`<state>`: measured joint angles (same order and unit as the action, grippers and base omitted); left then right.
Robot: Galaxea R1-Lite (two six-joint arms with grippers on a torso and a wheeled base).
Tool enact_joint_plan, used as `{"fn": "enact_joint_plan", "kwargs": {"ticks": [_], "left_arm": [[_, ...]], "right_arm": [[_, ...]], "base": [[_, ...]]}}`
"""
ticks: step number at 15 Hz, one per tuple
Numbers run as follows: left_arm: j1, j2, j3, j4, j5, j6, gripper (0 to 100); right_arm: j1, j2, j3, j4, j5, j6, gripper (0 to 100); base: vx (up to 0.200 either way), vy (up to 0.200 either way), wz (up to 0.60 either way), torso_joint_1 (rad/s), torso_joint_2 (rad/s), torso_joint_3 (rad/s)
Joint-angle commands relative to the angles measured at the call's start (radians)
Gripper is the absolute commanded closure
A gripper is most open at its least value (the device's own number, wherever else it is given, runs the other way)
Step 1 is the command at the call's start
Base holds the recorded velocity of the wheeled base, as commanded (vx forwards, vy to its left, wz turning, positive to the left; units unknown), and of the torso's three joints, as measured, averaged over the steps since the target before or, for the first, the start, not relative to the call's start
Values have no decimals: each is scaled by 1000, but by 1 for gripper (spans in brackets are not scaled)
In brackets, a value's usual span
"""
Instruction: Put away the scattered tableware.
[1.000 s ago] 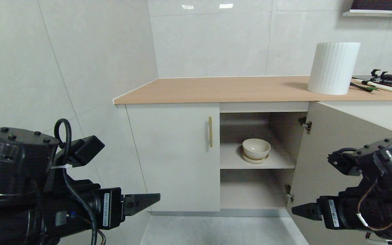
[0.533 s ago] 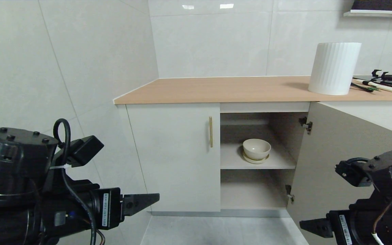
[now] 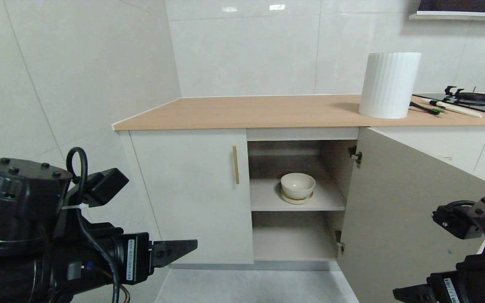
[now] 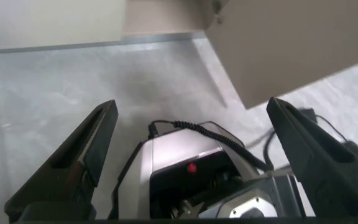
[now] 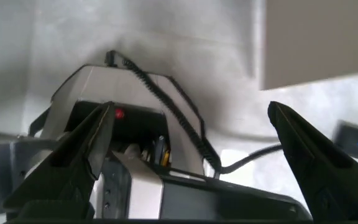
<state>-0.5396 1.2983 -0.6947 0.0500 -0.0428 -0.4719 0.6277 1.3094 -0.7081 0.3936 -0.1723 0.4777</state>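
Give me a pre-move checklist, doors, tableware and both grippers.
1. Left gripper open, empty: ok.
2. Right gripper open, empty: ok.
3. Bowl seated on plate, on the cabinet's middle shelf: ok.
4. Right door shut: not ok, it stands wide open.
5. Counter free of tableware: not ok, utensils lie near the stove.
6. Door's swing path free of the right arm: cannot tell.

I can read little: the white sticker [image 3: 131,259] by my left gripper [image 3: 177,251] and the one by my right gripper [image 3: 411,293] carry print too small to make out in full
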Motion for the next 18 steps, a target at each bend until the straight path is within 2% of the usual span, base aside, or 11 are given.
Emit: {"fn": "enact_joint_plan", "kwargs": {"ticks": [1,2,7,9,11,12,13,14,17,18], "left_arm": [[0,3,0,1,0,-1,0],[0,6,0,1,-2,-1,0],[1,6,1,-1,-2,-1,0],[1,6,1,-1,-2,-2,0],[1,6,1,-1,-2,-2,0],[1,7,1,-1,-2,-2,0],[1,9,0,-1,-5,-2,0],[1,10,0,-1,-8,-4,0],[1,6,-5,-1,-23,-8,0],[1,6,-5,-2,-23,-10,0]], "right_arm": [[-3,7,-1,1,-3,-1,0],[-3,-1,-4,25,-4,-1,0],[-65,-30,-74,261,-29,-70,0],[-164,-25,-80,281,-52,-117,0],[-329,-2,-90,275,-111,-198,0],[-368,2,-93,274,-118,-221,0],[-467,10,-96,268,-118,-298,0],[-502,18,-96,255,-118,-321,0],[-678,57,-96,146,-118,-393,0],[-701,59,-94,117,-110,-415,0]], "base": [[0,-200,0,2,2,2],[0,-200,0,7,7,2],[0,0,0,0,0,0],[0,0,0,0,0,0],[0,0,0,0,0,0],[0,0,0,0,0,0],[0,0,0,0,0,0],[0,0,0,0,0,0],[0,0,0,0,0,0],[0,0,0,0,0,0]]}}
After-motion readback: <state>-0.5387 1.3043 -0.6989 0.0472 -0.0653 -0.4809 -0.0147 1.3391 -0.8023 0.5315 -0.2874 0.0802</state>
